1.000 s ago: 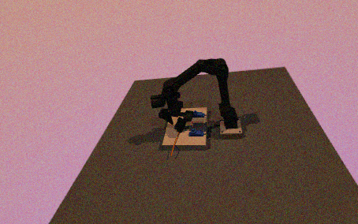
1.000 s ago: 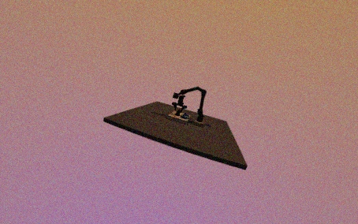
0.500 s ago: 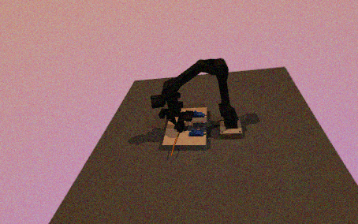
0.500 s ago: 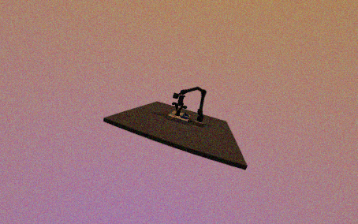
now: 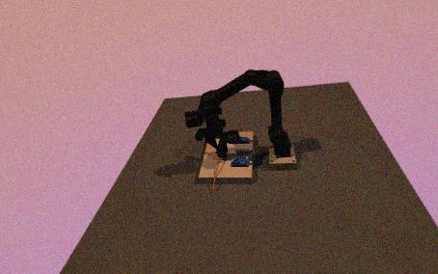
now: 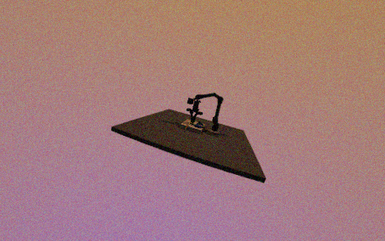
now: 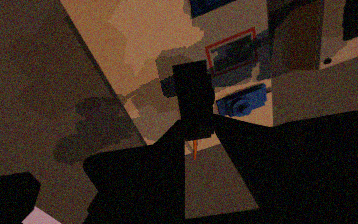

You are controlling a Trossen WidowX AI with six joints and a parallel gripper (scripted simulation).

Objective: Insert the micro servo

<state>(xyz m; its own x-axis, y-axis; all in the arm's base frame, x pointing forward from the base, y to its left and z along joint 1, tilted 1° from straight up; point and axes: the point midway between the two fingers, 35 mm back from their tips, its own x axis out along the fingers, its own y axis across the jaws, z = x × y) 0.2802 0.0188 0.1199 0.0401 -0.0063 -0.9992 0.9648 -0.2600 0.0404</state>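
Black and box-shaped, the loose micro servo point(image 7: 195, 97) reads in the wrist view as a plain dark block standing on end, longer than it is wide, with no ears or shaft that can be made out at this sharpness. A thin orange cable point(image 7: 194, 149) comes out of its near end and shows as a short bright sliver between the two dark fingers; in the top view the same cable point(image 5: 214, 178) runs down off the near edge of the deck onto the desk point(image 5: 314, 212).

The pincer point(image 7: 200, 132) is closed on this servo, its fingers filling the lower part of the wrist view as two broad black wedges that meet the block at either side.

Just beyond the servo, to the right and farther away, lies the marked empty pocket point(image 7: 234, 52), a dark grey recess framed by a red outline. Whether the servo touches the deck cannot be told. Nearer and to the right of the pocket sits a blue servo point(image 7: 242, 101) already seated, its round hub facing up.

From above, the tan deck point(image 5: 241, 173) lies on the dark desk beside the arm's pale base point(image 5: 283, 159), with two blue servos point(image 5: 240, 162) on its right half. The pincer point(image 5: 221, 150) hangs over the deck's left-middle part. In the exterior view the arm point(image 6: 208, 106) is small and its grip unreadable.
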